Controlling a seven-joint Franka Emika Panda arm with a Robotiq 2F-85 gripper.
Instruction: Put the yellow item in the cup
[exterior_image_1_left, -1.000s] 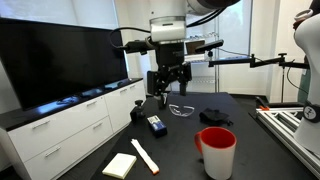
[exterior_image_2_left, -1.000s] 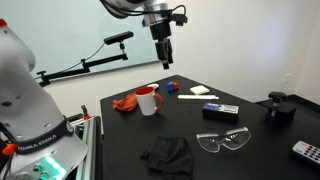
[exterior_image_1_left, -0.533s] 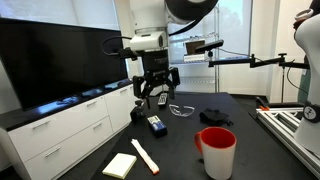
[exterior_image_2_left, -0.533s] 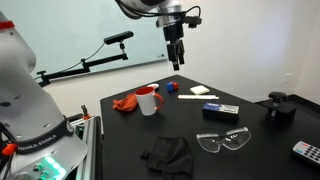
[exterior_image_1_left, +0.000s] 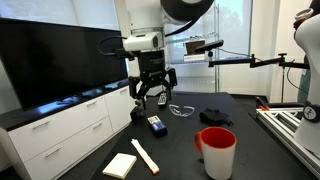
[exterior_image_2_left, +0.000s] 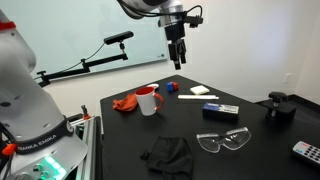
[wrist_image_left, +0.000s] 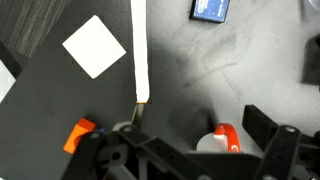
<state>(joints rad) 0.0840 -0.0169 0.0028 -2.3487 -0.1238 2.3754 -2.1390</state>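
**Scene over a dark table (exterior_image_1_left: 180, 140).** The gripper (exterior_image_1_left: 152, 96) hangs well above the tabletop, left of centre in the frame, and points downward. In an exterior view it sits high at upper centre (exterior_image_2_left: 177, 60). Its fingers are spread apart and nothing is held between them. In the wrist view the dark finger assemblies fill the lower left and lower right corners.

**Task objects.** The red cup (exterior_image_1_left: 216, 152) stands upright at the lower right of the frame. Its long axis is vertical, its mouth faces up, and its handle is turned toward the left of the picture. It is well apart from the gripper. In an exterior view the cup (exterior_image_2_left: 147, 101) lies left of centre, with an orange-red cloth (exterior_image_2_left: 125, 103) just beside it. The yellow item is the pale square pad, which can be picked out in every view, lying flat on the table.

**Other objects.**
- A pale yellow square pad (exterior_image_1_left: 119, 165) lies flat at the lower left.
- A cream stick (exterior_image_1_left: 145, 156) lies just beside the pad. In the wrist view its long axis runs top to bottom (wrist_image_left: 139, 50).
- Toward the centre of the frame are a blue-faced device (exterior_image_1_left: 156, 124), clear glasses (exterior_image_1_left: 181, 109) and a black cloth (exterior_image_1_left: 215, 115).
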